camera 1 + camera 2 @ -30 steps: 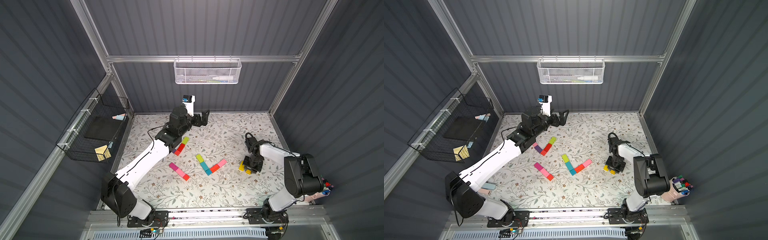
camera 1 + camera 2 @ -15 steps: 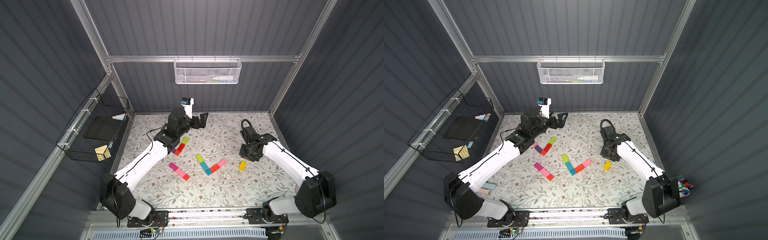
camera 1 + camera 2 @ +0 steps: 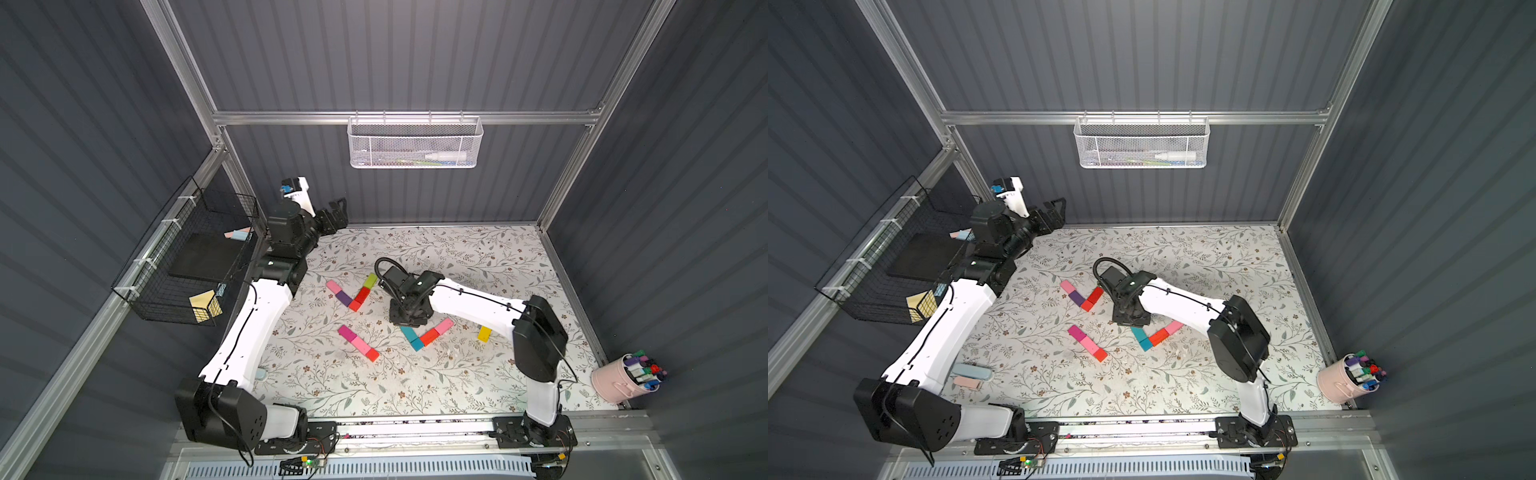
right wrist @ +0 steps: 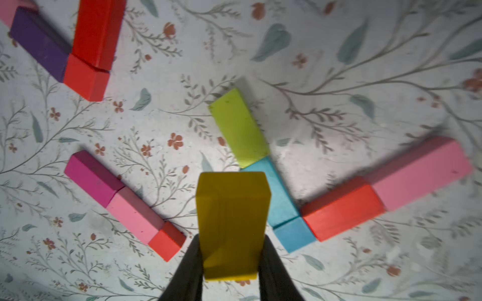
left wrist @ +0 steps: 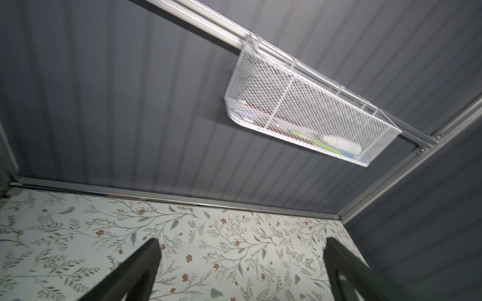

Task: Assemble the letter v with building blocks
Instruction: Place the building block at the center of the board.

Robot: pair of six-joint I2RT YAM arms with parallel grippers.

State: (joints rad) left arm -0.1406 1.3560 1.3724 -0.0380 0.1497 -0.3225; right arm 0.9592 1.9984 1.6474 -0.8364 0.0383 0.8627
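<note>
Right end effector has swung from the bench edge to mid-bench, clamped on a yellow block that sticks out past its fingertips. Lime block + teal blocks lie just beyond it. In both top views its body hides the held block. Spare yellow block lies well off to its side. Left end effector gapes wide, fingers cut off by frame.

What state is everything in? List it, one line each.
left gripper: open, empty.
right gripper: shut on the held yellow block.
held yellow block: in the air above the mat.
loose yellow block: flat on the mat, alone.
lime block: flat, end against blue block.
</note>
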